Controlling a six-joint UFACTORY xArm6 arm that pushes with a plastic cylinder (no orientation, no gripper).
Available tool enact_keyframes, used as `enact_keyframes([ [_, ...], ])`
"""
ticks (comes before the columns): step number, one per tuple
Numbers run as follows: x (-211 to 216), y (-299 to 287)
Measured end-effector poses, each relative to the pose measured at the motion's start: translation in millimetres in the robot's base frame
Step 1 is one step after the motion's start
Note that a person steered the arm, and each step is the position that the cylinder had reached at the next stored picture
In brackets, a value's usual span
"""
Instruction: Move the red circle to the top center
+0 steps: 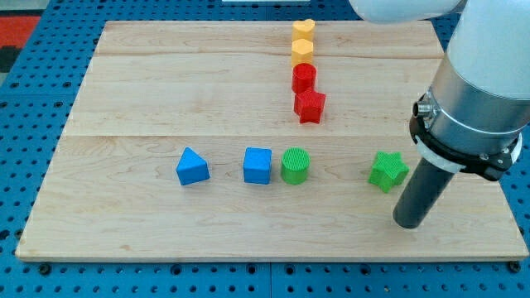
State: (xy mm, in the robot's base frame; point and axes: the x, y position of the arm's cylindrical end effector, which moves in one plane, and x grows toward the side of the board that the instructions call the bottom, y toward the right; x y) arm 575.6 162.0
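Observation:
The red circle (304,77) stands near the view's top centre, in a column of blocks. Above it are a yellow hexagon (302,52) and a yellow heart (304,30), and below it, touching or nearly so, is a red star (310,106). My tip (408,223) rests on the board at the view's lower right, far below and to the right of the red circle. It is just below and right of a green star (387,170).
A blue triangle (192,166), a blue cube (257,165) and a green circle (295,165) form a row across the board's middle. The wooden board (149,91) lies on a blue pegboard. The arm's grey body fills the view's upper right.

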Motion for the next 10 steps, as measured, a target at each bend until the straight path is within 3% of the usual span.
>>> enact_keyframes([
  [2,0,-7],
  [4,-16,-61],
  [8,-167,-62],
  [10,-227,-99],
])
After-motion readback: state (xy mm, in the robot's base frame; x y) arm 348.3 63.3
